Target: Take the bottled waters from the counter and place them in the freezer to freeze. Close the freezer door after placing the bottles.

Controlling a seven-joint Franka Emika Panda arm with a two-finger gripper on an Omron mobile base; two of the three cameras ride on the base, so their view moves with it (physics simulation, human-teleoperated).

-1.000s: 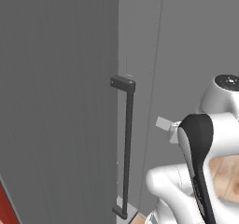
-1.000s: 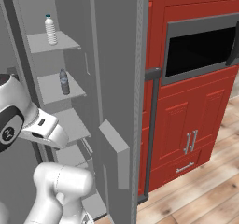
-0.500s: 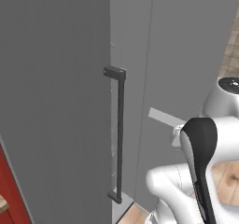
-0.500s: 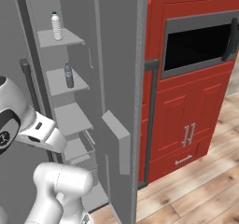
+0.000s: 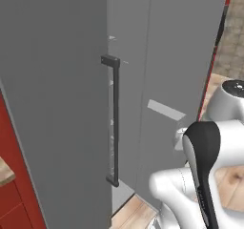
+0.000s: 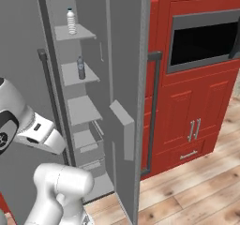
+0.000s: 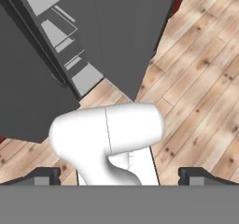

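Grey freezer (image 6: 93, 102), its door (image 5: 52, 104) with long dark bar handle (image 5: 114, 123) partly ajar; two bottled waters upright inside, one (image 6: 71, 21) on the top shelf, one (image 6: 81, 68) on the shelf below; gripper (image 7: 119, 175) jaws spread wide, empty, over wood floor (image 7: 200, 78) before the freezer.

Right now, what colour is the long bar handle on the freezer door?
Dark grey, nearly black, on the plain grey freezer door; the bar handle shows best in the left base view.
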